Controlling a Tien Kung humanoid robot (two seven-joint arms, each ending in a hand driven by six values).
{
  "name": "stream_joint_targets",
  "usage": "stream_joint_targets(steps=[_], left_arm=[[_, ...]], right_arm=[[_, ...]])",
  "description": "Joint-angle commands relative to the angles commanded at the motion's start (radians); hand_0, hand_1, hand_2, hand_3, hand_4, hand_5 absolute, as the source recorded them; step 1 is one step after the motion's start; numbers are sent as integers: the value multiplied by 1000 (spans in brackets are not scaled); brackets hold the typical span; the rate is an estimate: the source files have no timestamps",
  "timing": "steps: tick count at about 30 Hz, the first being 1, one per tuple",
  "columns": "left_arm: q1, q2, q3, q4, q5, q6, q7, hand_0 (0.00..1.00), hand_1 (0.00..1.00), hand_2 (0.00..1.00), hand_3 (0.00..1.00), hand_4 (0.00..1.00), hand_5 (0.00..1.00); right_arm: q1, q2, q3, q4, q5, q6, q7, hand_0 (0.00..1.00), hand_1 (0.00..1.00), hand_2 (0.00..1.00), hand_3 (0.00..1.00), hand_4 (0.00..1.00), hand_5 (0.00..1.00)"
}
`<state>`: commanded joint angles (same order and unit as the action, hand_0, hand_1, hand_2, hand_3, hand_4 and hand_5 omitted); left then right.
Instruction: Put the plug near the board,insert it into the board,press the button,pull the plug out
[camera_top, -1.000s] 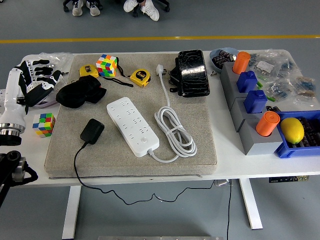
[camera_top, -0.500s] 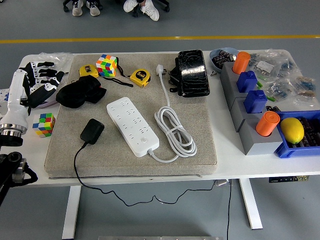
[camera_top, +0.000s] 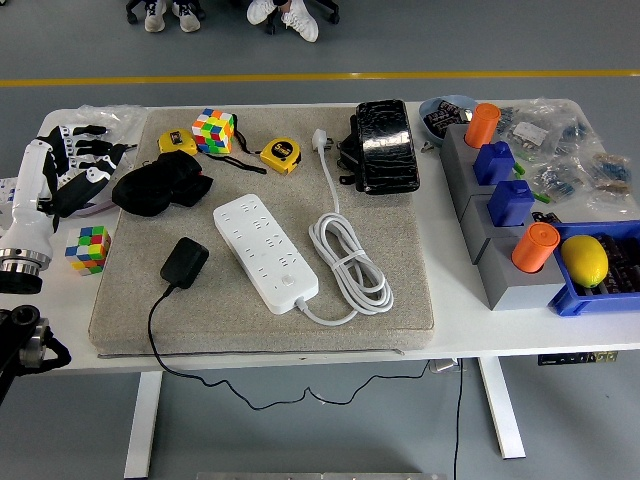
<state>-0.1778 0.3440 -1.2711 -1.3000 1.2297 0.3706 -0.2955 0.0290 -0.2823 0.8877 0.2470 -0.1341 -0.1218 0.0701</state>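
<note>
Black plug (camera_top: 184, 262) lies on grey mat, just left of white board (camera_top: 265, 252), not inserted; fits both before insertion and after pull-out. Left hand (camera_top: 85, 155) at far left of tabletop, fingers spread, empty.

On the mat (camera_top: 400, 280), the plug (camera_top: 184, 262) lies left of the board (camera_top: 265, 252), apart.

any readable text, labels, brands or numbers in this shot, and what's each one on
None can be read.
Yellow tape measures: dark label patches on them, too small to read.
Clear bags of small parts: any print is blurred.
White power strip: no marking legible.
Black plug: plain black, no print visible.
</note>
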Motion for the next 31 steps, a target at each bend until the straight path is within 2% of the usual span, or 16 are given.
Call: stream_joint_targets(steps=[11, 31], left_arm=[[-20, 3, -9, -12, -17, -12, 16, 431, 556, 532, 599, 838, 474], [-10, -4, -31, -25, 9, -15, 28, 452, 554, 533, 596, 827, 480]], right_arm=[[-3, 13, 33, -4, -1, 5, -3, 554, 598, 551, 511, 847, 391], [11, 17, 61, -10, 5, 5, -7, 553, 600, 554, 513, 848, 393]])
